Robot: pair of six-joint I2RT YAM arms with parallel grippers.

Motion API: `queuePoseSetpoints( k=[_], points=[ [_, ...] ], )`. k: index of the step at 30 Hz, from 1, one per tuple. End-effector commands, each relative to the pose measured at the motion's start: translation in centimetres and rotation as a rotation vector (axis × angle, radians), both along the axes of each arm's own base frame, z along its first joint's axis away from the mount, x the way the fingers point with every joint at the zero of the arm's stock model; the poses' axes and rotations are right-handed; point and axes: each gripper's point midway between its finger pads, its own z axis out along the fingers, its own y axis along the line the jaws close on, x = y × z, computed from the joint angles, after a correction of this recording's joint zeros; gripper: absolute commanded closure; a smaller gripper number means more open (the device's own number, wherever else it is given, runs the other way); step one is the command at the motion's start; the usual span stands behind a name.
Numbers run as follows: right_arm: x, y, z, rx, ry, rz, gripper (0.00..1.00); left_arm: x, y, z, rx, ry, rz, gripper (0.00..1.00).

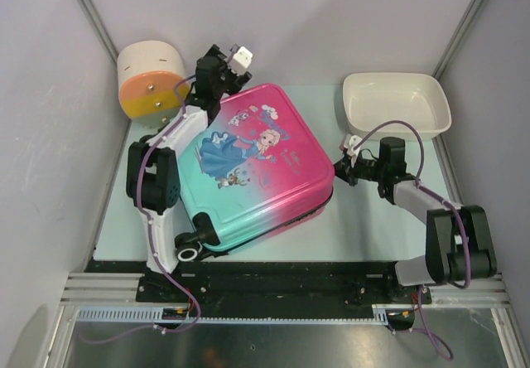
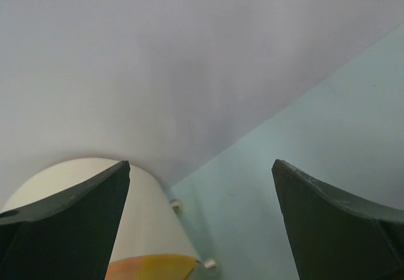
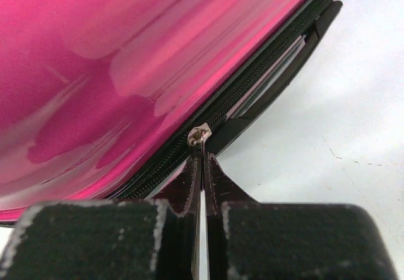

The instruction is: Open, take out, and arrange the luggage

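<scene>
One luggage (image 1: 252,169) lies flat. At its right edge, the right gripper (image 3: 201,166) pinches one zip pull (image 3: 198,136). At its far-left corner, the left gripper (image 2: 201,173) gapes wide, empty.

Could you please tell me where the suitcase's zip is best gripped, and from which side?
Grip the zip pull on the suitcase's right edge, coming in level from the right: the suitcase lies flat, so the zip runs along its side. The right gripper is pinched on it.

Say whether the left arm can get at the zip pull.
Unlikely: the right gripper is shut on the zip pull at the right edge of the luggage; the left gripper is at its far corner, facing away.
</scene>
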Motion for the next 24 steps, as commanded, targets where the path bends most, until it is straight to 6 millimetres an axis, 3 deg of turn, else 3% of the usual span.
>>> queuePoseSetpoints(
  k=[1, 3, 5, 6, 7, 9, 10, 11, 12, 13, 14, 16, 17, 18, 19, 22, 24],
  points=[
    [-4.8, 1.7, 1.1, 0.013, -0.017, 0.176, 1.00, -3.5, -3.2, 3.7, -0.170, 0.116, -0.013, 0.00],
    [-4.9, 1.6, 1.1, 0.022, 0.023, 0.154, 1.00, -5.6, -0.6, 7.7, -0.225, 0.113, 0.047, 0.00],
    [-5.3, 1.5, 0.9, 0.016, 0.039, 0.153, 1.00, -7.7, 1.0, 10.4, -0.356, 0.127, 0.061, 0.00],
    [-5.4, 1.5, 1.0, 0.012, 0.039, 0.148, 1.00, -8.9, 3.7, 10.8, -0.409, 0.159, 0.108, 0.00],
    [-5.4, 1.4, 1.0, 0.009, 0.043, 0.145, 1.00, -11.3, 4.8, 12.8, -0.542, 0.169, 0.118, 0.00],
    [-5.6, 1.4, 1.1, 0.008, 0.041, 0.146, 1.00, -14.6, 7.4, 12.9, -0.660, 0.244, 0.093, 0.00],
    [-5.7, 1.4, 1.2, 0.006, 0.041, 0.148, 1.00, -18.0, 7.8, 12.9, -0.747, 0.273, 0.078, 0.00],
    [-5.8, 1.4, 1.1, 0.006, 0.044, 0.148, 1.00, -19.7, 8.0, 12.2, -0.766, 0.293, 0.064, 0.00],
    [-5.9, 1.4, 1.3, 0.005, 0.039, 0.153, 1.00, -21.3, 9.4, 11.5, -0.779, 0.309, 0.068, 0.00],
    [-6.0, 1.3, 1.3, 0.004, 0.034, 0.156, 1.00, -23.1, 9.7, 8.7, -0.766, 0.357, 0.082, 0.00],
    [-6.0, 1.3, 1.4, 0.005, 0.027, 0.160, 1.00, -25.7, 9.9, 9.7, -0.758, 0.318, 0.073, 0.00],
    [-6.7, 1.2, 1.0, -0.002, 0.059, 0.167, 1.00, -28.5, 10.6, 5.9, -0.771, 0.412, 0.122, 0.00],
    [-6.8, 1.2, 0.9, -0.005, 0.060, 0.166, 1.00, -30.2, 10.6, 5.7, -0.779, 0.418, 0.127, 0.00],
    [-6.8, 1.1, 0.9, -0.010, 0.059, 0.166, 1.00, -31.3, 11.0, 4.0, -0.798, 0.466, 0.166, 0.00],
    [-6.9, 1.0, 0.8, -0.013, 0.061, 0.164, 1.00, -32.1, 10.7, 1.7, -0.813, 0.530, 0.169, 0.00],
    [-6.7, 0.8, 0.9, -0.012, 0.059, 0.154, 1.00, -33.6, 9.8, -1.2, -0.854, 0.619, 0.169, 0.00],
    [-6.5, 0.6, 1.0, -0.014, 0.055, 0.142, 1.00, -33.3, 9.3, -3.0, -0.904, 0.699, 0.183, 0.00]
  ],
)
